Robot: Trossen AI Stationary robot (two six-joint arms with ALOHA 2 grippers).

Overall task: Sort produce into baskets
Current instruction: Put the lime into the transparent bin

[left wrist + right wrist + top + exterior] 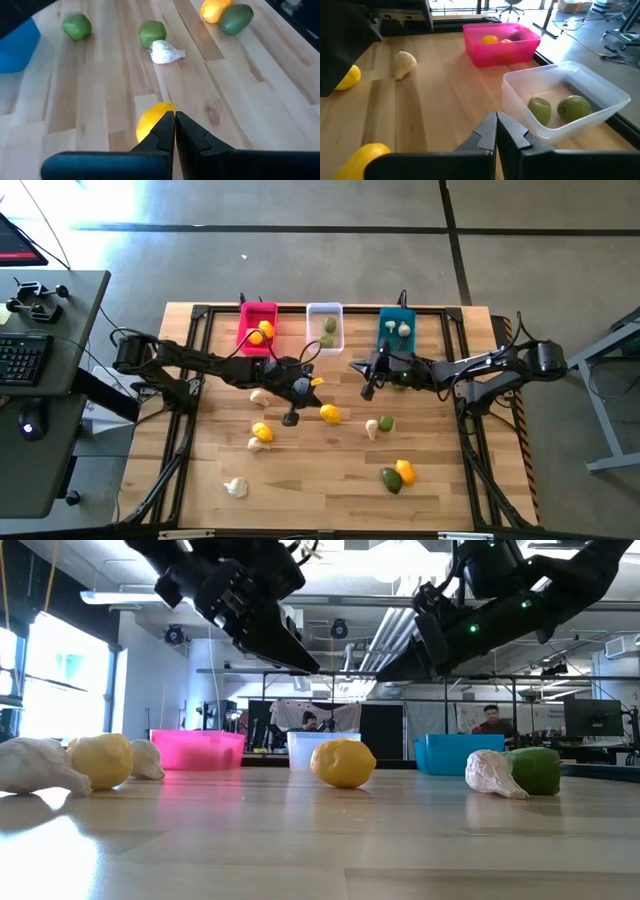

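Note:
Three baskets stand along the far edge: pink [258, 325] with lemons, white [325, 327] with two limes [560, 107], teal [397, 328] with garlic. Loose produce lies on the wooden table: a lemon [330, 415], a garlic [371, 428] beside a lime [386, 422], and a lemon [405, 470] with a lime [390, 480]. My left gripper [312, 388] hangs shut above the table's middle, with the lemon [150, 122] just beyond its tips. My right gripper [353, 365] hangs shut in front of the white basket [565, 100]. Both are clear of the table in the low view.
On the table's left half lie a garlic [260, 395], a lemon [262, 430], and two more garlics [255, 444] [236, 487]. One lime [400, 385] lies under the right arm. A desk with a keyboard [25, 360] stands left of the table. People sit in the room behind [490, 720].

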